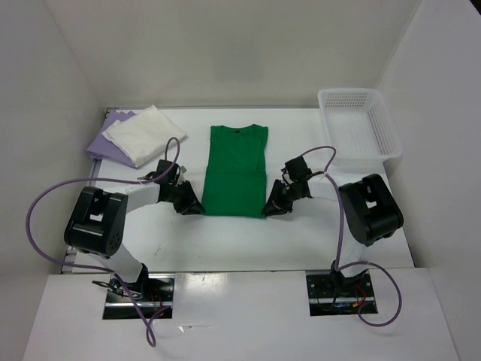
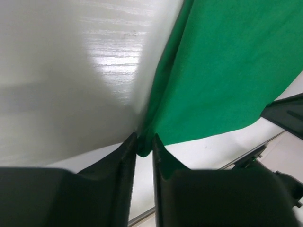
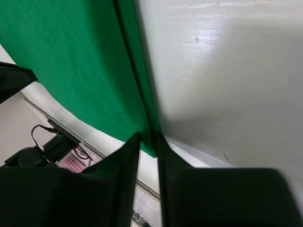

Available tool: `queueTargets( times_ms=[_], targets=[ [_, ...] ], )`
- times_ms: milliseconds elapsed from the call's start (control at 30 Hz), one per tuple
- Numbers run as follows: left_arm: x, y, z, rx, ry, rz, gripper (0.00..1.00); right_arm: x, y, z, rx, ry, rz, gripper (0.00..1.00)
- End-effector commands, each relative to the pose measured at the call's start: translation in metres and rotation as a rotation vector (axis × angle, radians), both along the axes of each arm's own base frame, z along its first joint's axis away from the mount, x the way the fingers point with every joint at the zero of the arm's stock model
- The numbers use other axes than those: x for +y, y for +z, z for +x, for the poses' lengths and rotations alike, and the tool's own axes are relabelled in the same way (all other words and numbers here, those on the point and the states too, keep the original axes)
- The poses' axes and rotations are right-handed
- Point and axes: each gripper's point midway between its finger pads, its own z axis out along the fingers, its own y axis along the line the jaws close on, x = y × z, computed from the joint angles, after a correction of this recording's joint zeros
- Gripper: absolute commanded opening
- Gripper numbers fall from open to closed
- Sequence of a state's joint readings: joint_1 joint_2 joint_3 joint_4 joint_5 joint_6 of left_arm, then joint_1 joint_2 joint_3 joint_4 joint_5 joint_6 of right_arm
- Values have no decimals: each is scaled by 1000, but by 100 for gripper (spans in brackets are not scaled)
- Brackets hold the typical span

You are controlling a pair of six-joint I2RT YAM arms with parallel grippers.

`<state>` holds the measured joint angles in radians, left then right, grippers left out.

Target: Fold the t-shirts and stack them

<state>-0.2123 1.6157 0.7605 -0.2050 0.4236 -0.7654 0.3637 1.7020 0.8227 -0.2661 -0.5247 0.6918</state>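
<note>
Now three t-shirts: one green shirt (image 1: pixel 237 169) lies mid-table, with one cream shirt (image 1: pixel 143 134) stacked on one lavender shirt (image 1: pixel 101 143) to its far left. Both grippers, left gripper (image 1: pixel 192 204) and right gripper (image 1: pixel 272 207), have their jaws narrowed onto its near corners. One basket (image 1: pixel 353 92) stands to its far right.

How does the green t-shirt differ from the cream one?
The green t-shirt lies centred as a long strip; the cream t-shirt is a compact fold at the far left. Green is pinched at its near corners by the left end effector and right end effector; cream sits untouched on the lavender t-shirt. Both lie flat.
</note>
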Motion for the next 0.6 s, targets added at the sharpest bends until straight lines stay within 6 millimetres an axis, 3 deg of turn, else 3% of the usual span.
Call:
queueTargets(
  times_ms=[0, 100, 200, 333, 400, 433, 500, 567],
  targets=[
    [0, -4, -2, 3, -7, -7, 24, 9, -2, 0, -2, 8, 49, 21],
    [0, -2, -1, -11, -15, -6, 12, 7, -4, -1, 3, 4, 38, 7],
    [0, 1, -8, -3, -19, -13, 7, 7, 3, -8, 5, 20, 34, 0],
    [7, 8, -36, 27, -35, 1, 1, 14, 8, -48, 41, 94, 18, 0],
    [8, 19, -42, 18, -35, -1, 1, 11, 13, -74, 86, 110, 15, 0],
    [6, 31, -55, 34, -56, -26, 1, 8, 14, -88, 106, 124, 15, 0],
    [5, 40, -78, 99, -79, -50, 1, 6, 34, -101, 105, 124, 35, 0],
    [6, 64, -78, 62, -87, -53, 1, 5, 54, -103, 67, 126, 54, 0]
  ],
)
